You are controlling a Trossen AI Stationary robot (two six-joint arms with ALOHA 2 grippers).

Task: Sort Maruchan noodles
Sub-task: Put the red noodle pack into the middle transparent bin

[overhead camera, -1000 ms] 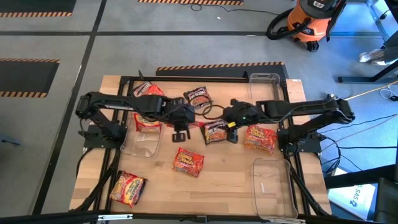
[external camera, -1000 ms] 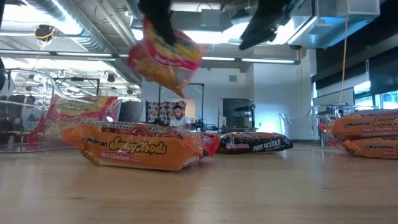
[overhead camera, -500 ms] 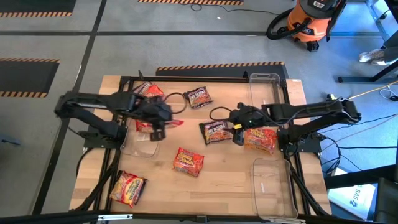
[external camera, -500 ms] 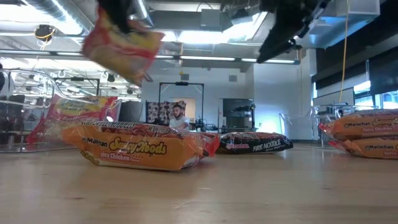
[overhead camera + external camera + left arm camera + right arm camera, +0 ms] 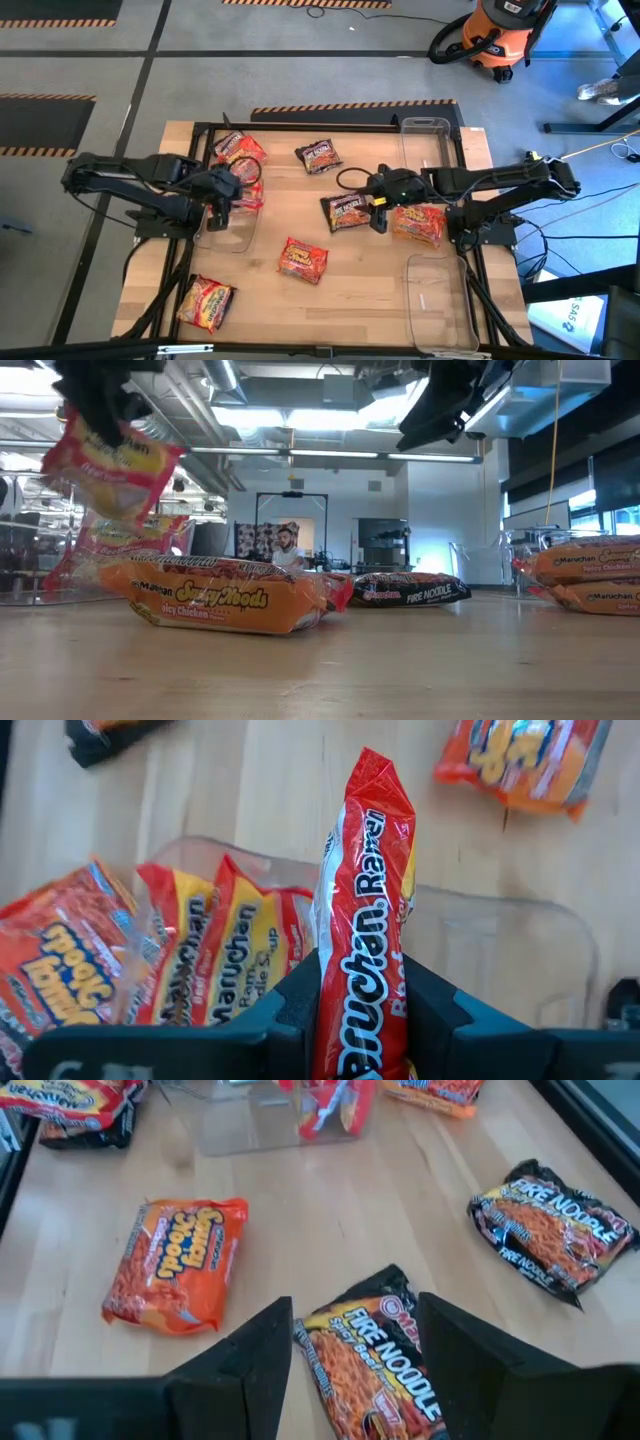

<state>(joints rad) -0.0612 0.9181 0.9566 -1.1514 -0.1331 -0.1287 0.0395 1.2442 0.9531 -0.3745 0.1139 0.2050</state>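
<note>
Where the left gripper closes, its two dark fingers pinch a red-and-yellow Maruchan packet by one end, the packet standing edge-on between them with its long axis running straight out from the jaws. Seen from above, the gripper and packet hang over the clear bin on the table's left; at table height the packet dangles tilted, clear of the wood.

Left bin: transparent, rectangular, holding several red-and-yellow packets stacked on edge along one side.

Right gripper: jaws spread, holding nothing, poised over a dark Fire Noodle packet near the table's centre. That packet lies flat, long axis slanted.

Other packets, all flat on the table:
- a second dark Fire Noodle packet toward the far edge;
- an orange Saucy Noods packet in the middle;
- a red-and-yellow packet at the near left corner;
- orange packets beside the right arm;
- an orange packet at the far left.

Surface: light wooden table in a black frame, with two more clear bins on the right, one far, one near.

Room: grey floor with hazard-striped tape, an orange shop vacuum, exposed ceiling ducts, and a person seated far behind the table.
</note>
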